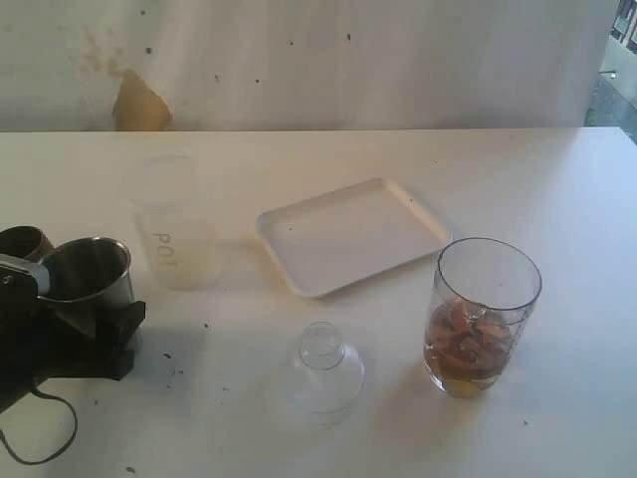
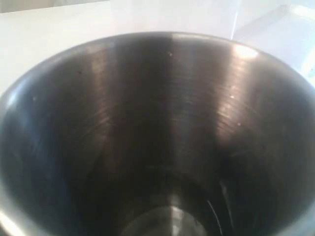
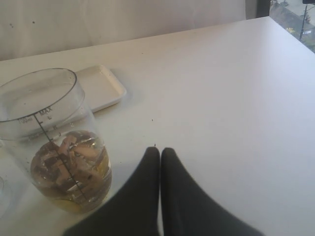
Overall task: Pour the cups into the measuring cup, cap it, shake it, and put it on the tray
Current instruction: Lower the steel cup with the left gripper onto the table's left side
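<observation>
Measuring cup (image 1: 487, 317) stands uncapped, part-filled, toward the table's (image 1: 557, 199) front right; my empty right gripper (image 3: 160, 153), jaws shut, is held up and back, clear of it. Left gripper (image 1: 100, 324) surrounds the tumbler (image 1: 88, 271); whether it grips, I cannot tell

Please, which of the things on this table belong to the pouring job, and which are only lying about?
For the job:
steel tumbler
brown cup
frosted cup
measuring cup, with brownish contents
clear domed lid
white tray

Only lying about:
brown patch on the wall
</observation>
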Controlling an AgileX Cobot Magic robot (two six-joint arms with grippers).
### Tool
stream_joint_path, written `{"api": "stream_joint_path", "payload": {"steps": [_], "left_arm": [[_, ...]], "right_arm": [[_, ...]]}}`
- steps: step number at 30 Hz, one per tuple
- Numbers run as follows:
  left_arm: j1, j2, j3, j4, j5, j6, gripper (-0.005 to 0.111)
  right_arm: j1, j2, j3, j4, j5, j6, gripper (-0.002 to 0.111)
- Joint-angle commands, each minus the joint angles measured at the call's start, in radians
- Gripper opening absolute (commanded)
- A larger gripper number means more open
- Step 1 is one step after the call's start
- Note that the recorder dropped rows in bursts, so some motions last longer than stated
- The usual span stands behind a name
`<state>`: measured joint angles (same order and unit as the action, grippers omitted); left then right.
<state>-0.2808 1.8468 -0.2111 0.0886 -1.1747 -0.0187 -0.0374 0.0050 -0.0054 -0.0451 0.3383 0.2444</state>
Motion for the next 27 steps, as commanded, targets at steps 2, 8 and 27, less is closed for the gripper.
{"api": "stream_joint_path", "payload": {"steps": [2,8,27], "left_arm": [[0.0,-0.001,-0.003,-0.018,-0.046,0.006,0.0],[0.0,-0.001,-0.01,-0.024,-0.046,0.001,0.012],[0.0,-0.036,0.03,-0.056,-0.046,-0.002,0.105]], "right_arm": [[-0.005,-0.005,0.005,-0.005,-0.002,-0.003,0.0],[-0.005,-0.005,0.005,-0.005,-0.002,-0.003,0.0],[-0.005,-0.005,0.005,-0.005,-0.002,-0.003,0.0]]}}
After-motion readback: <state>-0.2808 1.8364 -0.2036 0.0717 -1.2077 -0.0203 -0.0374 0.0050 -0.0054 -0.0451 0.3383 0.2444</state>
